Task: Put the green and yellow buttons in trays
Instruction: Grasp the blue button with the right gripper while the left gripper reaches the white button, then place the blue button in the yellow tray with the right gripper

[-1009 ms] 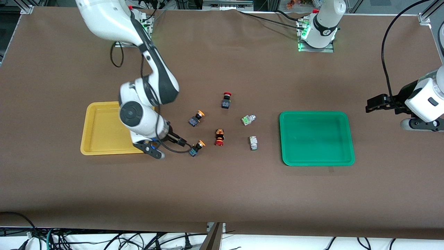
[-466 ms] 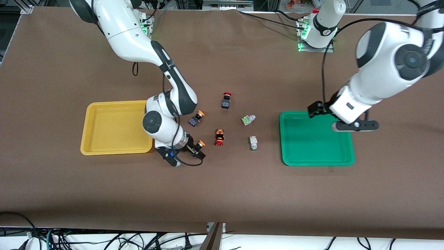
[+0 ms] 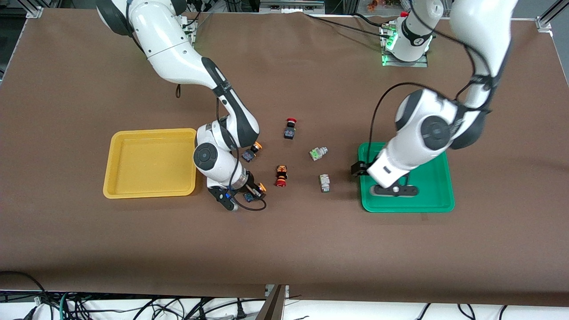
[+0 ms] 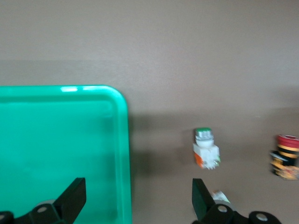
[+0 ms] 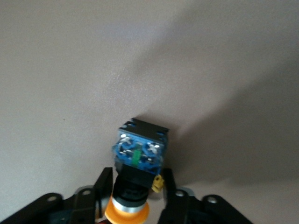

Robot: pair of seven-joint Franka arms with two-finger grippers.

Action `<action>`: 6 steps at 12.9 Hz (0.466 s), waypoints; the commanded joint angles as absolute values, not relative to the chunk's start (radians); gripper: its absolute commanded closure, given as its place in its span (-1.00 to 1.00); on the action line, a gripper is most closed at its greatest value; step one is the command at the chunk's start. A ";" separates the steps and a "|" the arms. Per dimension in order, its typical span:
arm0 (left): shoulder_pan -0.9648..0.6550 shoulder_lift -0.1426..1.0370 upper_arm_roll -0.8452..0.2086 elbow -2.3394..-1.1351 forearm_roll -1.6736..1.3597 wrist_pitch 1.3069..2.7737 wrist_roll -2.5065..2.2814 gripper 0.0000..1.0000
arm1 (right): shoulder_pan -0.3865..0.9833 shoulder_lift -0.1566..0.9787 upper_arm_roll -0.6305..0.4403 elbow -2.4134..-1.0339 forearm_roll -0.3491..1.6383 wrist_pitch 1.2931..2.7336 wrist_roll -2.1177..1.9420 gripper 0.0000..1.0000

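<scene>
My right gripper (image 3: 251, 193) is low at the table beside the yellow tray (image 3: 151, 192). Its fingers (image 5: 103, 185) are closing on the dark body of a yellow button (image 5: 139, 156), whose orange cap (image 3: 261, 188) shows. A second yellow button (image 3: 251, 151) lies farther from the front camera. Two green buttons (image 3: 317, 153) (image 3: 324, 182) lie between the red switches and the green tray (image 3: 406, 205). My left gripper (image 3: 358, 168) is open and empty over the green tray's rim (image 4: 122, 140) that faces the buttons. Both green buttons show in the left wrist view.
A red-capped dark switch (image 3: 290, 128) and a red-capped orange-bodied switch (image 3: 281, 175) lie among the buttons; the orange-bodied one also shows in the left wrist view (image 4: 286, 157). Both trays hold nothing. Brown cloth covers the table.
My right gripper slid from the yellow tray to the nearer yellow button and is closing on it. My left arm swung in from the table's end to over the green tray's rim.
</scene>
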State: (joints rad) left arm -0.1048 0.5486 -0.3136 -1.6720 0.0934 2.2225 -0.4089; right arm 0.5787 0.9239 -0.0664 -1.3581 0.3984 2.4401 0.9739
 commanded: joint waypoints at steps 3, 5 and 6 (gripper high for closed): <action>-0.225 0.661 -0.313 -1.641 0.207 2.325 -0.682 -1.00 | 0.465 0.777 -0.098 -1.356 0.388 2.070 0.702 0.75; -0.241 0.696 -0.313 -1.619 0.216 2.359 -0.715 -1.00 | 0.462 0.695 -0.222 -1.412 0.335 1.883 0.481 0.74; -0.258 0.710 -0.311 -1.614 0.216 2.368 -0.738 -1.00 | 0.460 0.648 -0.260 -1.490 0.307 1.881 0.359 0.72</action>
